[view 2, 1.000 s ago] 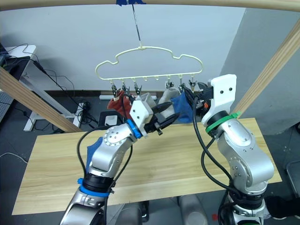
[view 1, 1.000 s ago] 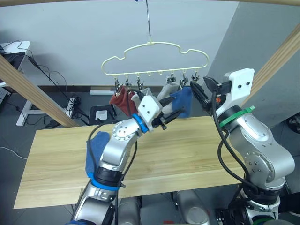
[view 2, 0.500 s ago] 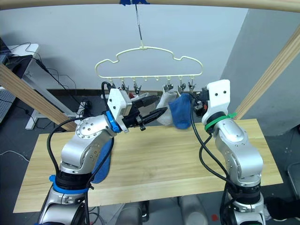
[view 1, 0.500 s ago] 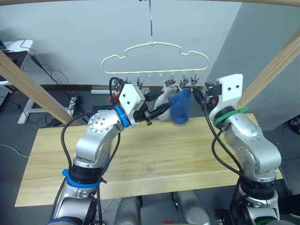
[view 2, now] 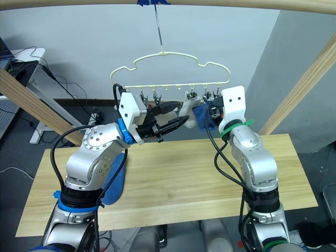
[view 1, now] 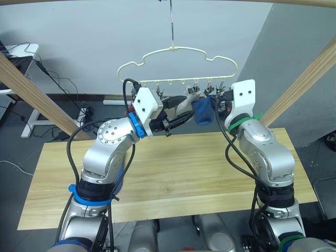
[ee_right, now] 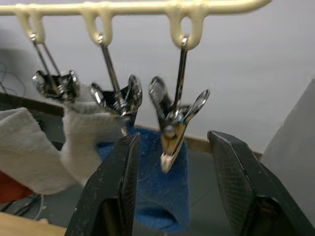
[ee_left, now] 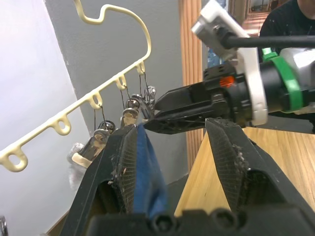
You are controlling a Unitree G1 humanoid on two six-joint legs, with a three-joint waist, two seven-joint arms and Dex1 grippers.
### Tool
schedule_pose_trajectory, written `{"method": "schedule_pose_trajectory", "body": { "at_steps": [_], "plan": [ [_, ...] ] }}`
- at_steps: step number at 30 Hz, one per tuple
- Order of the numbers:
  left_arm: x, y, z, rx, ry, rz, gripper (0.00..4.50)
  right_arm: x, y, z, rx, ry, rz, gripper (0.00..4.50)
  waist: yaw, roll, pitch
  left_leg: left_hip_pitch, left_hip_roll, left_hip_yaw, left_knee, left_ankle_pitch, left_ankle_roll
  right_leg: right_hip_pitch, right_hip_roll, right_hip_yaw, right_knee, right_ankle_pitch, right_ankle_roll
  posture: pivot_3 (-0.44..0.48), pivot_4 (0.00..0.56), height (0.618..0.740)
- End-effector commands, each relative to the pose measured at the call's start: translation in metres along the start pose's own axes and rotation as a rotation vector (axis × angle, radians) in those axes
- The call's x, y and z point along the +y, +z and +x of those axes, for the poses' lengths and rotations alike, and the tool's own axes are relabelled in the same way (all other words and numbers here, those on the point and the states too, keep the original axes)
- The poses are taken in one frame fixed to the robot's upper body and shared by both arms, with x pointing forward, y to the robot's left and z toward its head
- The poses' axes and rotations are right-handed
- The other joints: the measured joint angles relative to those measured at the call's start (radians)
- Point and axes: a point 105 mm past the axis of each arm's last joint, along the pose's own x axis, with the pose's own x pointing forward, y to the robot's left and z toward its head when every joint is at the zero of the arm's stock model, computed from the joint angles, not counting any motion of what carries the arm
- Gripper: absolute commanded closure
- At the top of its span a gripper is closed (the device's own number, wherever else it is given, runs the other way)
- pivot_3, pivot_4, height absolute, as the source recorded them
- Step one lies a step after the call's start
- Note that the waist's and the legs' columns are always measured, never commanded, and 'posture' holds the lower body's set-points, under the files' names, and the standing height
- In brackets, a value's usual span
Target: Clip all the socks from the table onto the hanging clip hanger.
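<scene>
The pale yellow clip hanger [view 1: 176,63] hangs by its metal hook over the table [view 1: 210,163]. A blue sock [view 1: 202,111] and a light grey sock [view 1: 184,104] hang from clips near its right end. Another blue sock [view 2: 114,176] lies on the table beneath my left arm. My left gripper [view 1: 184,113] is open beside the hanging blue sock [ee_left: 145,167], which rests against one finger. My right gripper [ee_right: 170,142] is open, its fingers either side of an empty end clip [ee_right: 170,123]. A patch of rust red sock [ee_right: 10,191] shows below the grey one.
Slanted round wooden poles [view 1: 31,94] [view 1: 304,79] frame the table on both sides. Cables and a desk leg [view 1: 29,118] are on the floor behind, at the left. The right half of the tabletop is bare wood.
My left gripper has drawn back to the left and risen, leaving the blue sock hanging from its clip. My right gripper has moved in to the end clip. The camera shifted slightly.
</scene>
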Motion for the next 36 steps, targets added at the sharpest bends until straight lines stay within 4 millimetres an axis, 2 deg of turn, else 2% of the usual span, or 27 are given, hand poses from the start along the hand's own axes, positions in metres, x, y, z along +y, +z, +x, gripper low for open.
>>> {"method": "schedule_pose_trajectory", "body": {
  "at_steps": [1, 12, 16, 27, 36],
  "plan": [
    [-0.001, 0.012, 0.000, -0.037, -0.009, 0.037, 2.05, -0.007, 0.013, -0.001, -0.065, -0.036, -0.018, 2.23, 0.000, 0.000, 0.000, 0.000, 0.000, 0.000, 0.000, 0.000, 0.000, 0.000, 0.000, 0.000, 0.000, 0.000, 0.000, -0.180, 0.253, 0.740],
    [-0.001, 0.013, 0.003, -0.037, -0.012, 0.045, 2.05, -0.018, 0.018, 0.001, -0.083, -0.129, 0.051, 2.23, -0.001, 0.000, 0.000, 0.000, 0.000, 0.000, 0.000, 0.000, 0.000, 0.000, 0.000, 0.000, 0.001, 0.000, 0.000, -0.184, 0.257, 0.740],
    [-0.002, 0.014, 0.003, -0.038, -0.017, 0.047, 2.05, -0.014, 0.020, 0.005, -0.083, -0.120, 0.150, 2.23, -0.001, 0.000, 0.000, 0.000, 0.000, 0.000, 0.000, 0.000, 0.000, 0.000, 0.000, 0.000, 0.001, 0.000, 0.000, -0.183, 0.257, 0.740],
    [-0.002, 0.014, 0.004, -0.037, -0.019, 0.050, 2.05, -0.004, 0.024, 0.013, -0.076, -0.108, 0.225, 2.23, -0.001, 0.000, 0.000, 0.000, 0.001, 0.000, 0.000, 0.000, 0.000, 0.000, 0.000, 0.000, 0.001, 0.000, 0.000, -0.180, 0.257, 0.740],
    [-0.003, 0.012, 0.005, -0.038, -0.026, 0.046, 2.05, 0.001, 0.027, 0.003, -0.092, -0.114, 0.199, 2.23, -0.001, 0.000, 0.000, 0.000, 0.001, 0.000, 0.000, 0.000, 0.000, 0.000, 0.000, 0.000, 0.001, 0.000, 0.000, -0.186, 0.256, 0.740]
  ]
}}
